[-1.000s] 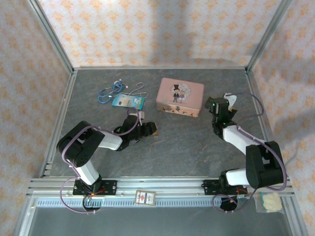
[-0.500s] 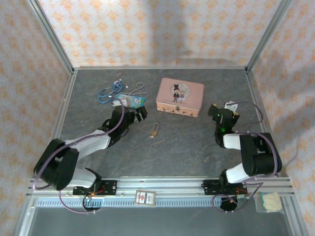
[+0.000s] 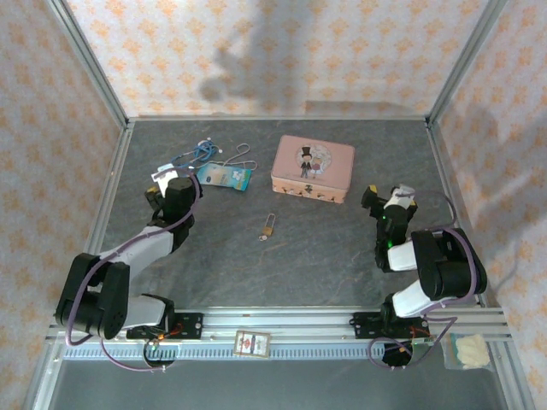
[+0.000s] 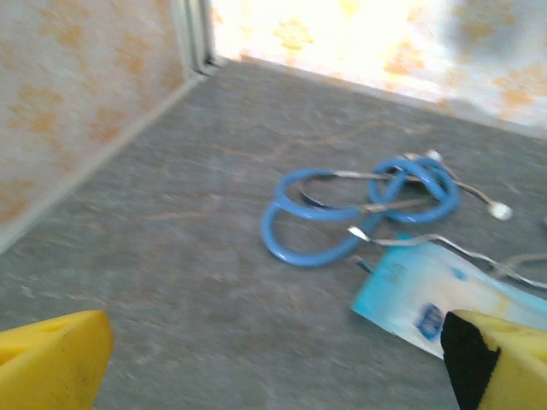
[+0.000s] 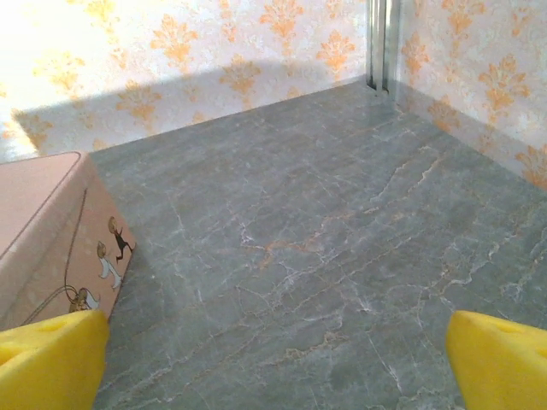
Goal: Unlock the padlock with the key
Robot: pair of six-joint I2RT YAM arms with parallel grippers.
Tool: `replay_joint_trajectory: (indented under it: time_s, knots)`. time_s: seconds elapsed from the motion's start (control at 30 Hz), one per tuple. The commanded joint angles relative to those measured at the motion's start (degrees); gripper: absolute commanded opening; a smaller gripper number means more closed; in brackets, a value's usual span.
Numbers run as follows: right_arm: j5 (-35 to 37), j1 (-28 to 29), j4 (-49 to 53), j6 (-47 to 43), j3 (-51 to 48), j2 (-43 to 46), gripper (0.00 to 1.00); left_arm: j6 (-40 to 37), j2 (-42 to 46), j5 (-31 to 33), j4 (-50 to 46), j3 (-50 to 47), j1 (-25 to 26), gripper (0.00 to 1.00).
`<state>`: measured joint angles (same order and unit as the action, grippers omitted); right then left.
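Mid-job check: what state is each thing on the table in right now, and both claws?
left claw: open, holding nothing.
right claw: open, holding nothing.
padlock: lying on the table, clear of both claws; too small to tell if the shackle is open.
pink tin: lid shut.
blue cord: coiled, lying loose.
card: lying flat beside the cord.

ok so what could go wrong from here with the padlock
The padlock lies loose mid-table, away from the open left gripper and right gripper; pinching something so small could skid it.
The left gripper is beside the blue cord bundle and card, which it could snag.
The key is too small to make out.
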<state>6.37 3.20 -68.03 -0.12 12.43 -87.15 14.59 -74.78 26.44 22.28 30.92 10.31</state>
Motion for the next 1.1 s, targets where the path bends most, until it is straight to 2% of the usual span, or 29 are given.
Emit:
replay_joint_trajectory:
  time_s: [0.0, 0.13, 0.2, 0.23, 0.3, 0.33, 0.37, 0.43, 0.53, 0.6, 0.7, 0.77, 1.07]
  knots:
    - [0.2, -0.2, -3.4, -0.7, 0.2, 0.4, 1.00, -6.2, -1.0, 4.0, 11.0, -4.1, -1.5, 0.99]
    - [0.2, -0.2, -3.9, -0.8, 0.1, 0.2, 1.00, -5.8, -4.0, 1.7, 24.3, -10.0, -5.0, 0.99]
    - [0.2, -0.2, -3.6, -0.7, 0.2, 0.3, 1.00, -7.4, -5.4, -1.9, 33.9, -13.1, -6.2, 0.99]
    - [0.2, -0.2, -3.9, -0.8, 0.1, 0.2, 1.00, -9.2, -5.3, -4.8, 34.5, -13.2, -6.3, 0.99]
    - [0.2, -0.2, -3.8, -0.8, 0.1, 0.2, 1.00, -13.2, -7.4, -9.1, 45.7, -16.5, -6.7, 0.99]
    - [0.2, -0.2, -3.8, -0.8, 0.1, 0.3, 1.00, -12.4, -8.3, -11.7, 47.0, -17.6, -7.4, 0.99]
    - [0.2, -0.2, -3.8, -0.8, 0.1, 0.2, 1.00, -12.3, -10.3, -14.7, 52.0, -19.9, -8.3, 0.99]
    - [0.2, -0.2, -3.7, -0.8, 0.1, 0.3, 1.00, -13.8, -15.5, -15.5, 68.6, -24.4, -8.4, 0.99]
    - [0.2, -0.2, -3.7, -0.8, 0.2, 0.2, 1.00, -12.0, -11.5, -16.4, 62.2, -24.4, -8.9, 0.99]
    - [0.2, -0.2, -3.8, -0.8, 0.1, 0.2, 1.00, -13.4, -14.1, -16.9, 64.7, -23.3, -8.9, 0.99]
    - [0.2, -0.2, -3.8, -0.8, 0.1, 0.3, 1.00, -12.3, -12.5, -16.0, 54.8, -19.9, -9.0, 0.99]
    - [0.2, -0.2, -3.8, -0.8, 0.1, 0.3, 1.00, -13.0, -13.6, -16.2, 57.4, -20.4, -8.9, 0.99]
    - [0.2, -0.2, -3.7, -0.8, 0.1, 0.2, 1.00, -11.7, -13.3, -13.4, 55.7, -19.8, -8.9, 0.99]
